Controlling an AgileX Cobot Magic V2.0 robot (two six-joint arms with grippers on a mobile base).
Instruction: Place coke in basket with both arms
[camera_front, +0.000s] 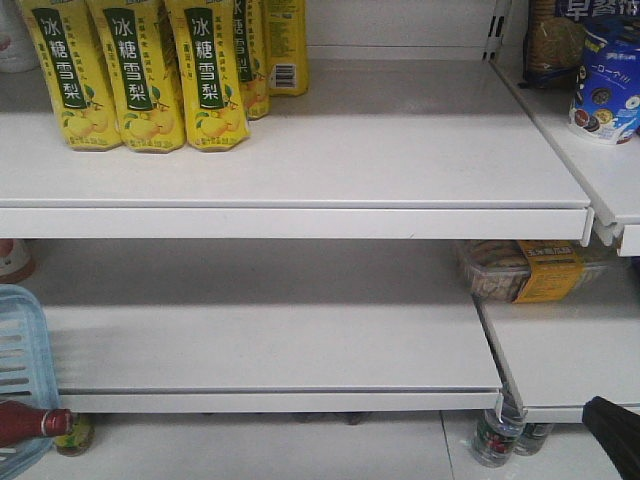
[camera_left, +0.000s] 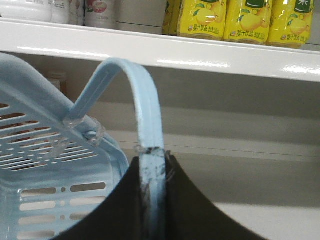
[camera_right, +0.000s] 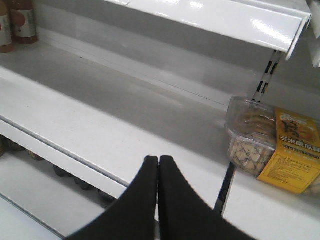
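**Q:** Gripper states first: what is each one doing?

**A:** Left gripper (camera_left: 152, 200) is pinching the thin loop handle (camera_left: 145, 100) of the basket (camera_left: 45, 165), its two black fingers pressed against the blue strap. Right gripper (camera_right: 158, 200) is hanging with its fingers pressed together and nothing between them, in front of the bare lower shelf (camera_right: 100, 130).

**Q:** Where is the coke lying?

**A:** In the front view, a bottle (camera_front: 30, 420) with a red cap and a red label is showing at the near left, lying on its side at the basket's edge (camera_front: 25, 340). It is appearing to rest in the basket, though the frame is cutting off most of it, so this is a judgement only.

**Q:** Which step is in hand?

**A:** Judging by the layout, the placing is looking done or nearly done, with the left arm carrying the basket by its handle and the right arm free. The next move is probably calling for a steady hold on the handle, keeping the basket level so the bottle is not rolling out.

**Q:** What writing is readable?

**A:** The yellow cartons (camera_front: 130, 70) on the upper shelf are reading 冰糖雪梨. A clear snack tub (camera_right: 260, 145) at the right is carrying a yellow label with Chinese characters, too small to read surely. A blue packet (camera_front: 605, 85) at the far right is showing cookie pictures.
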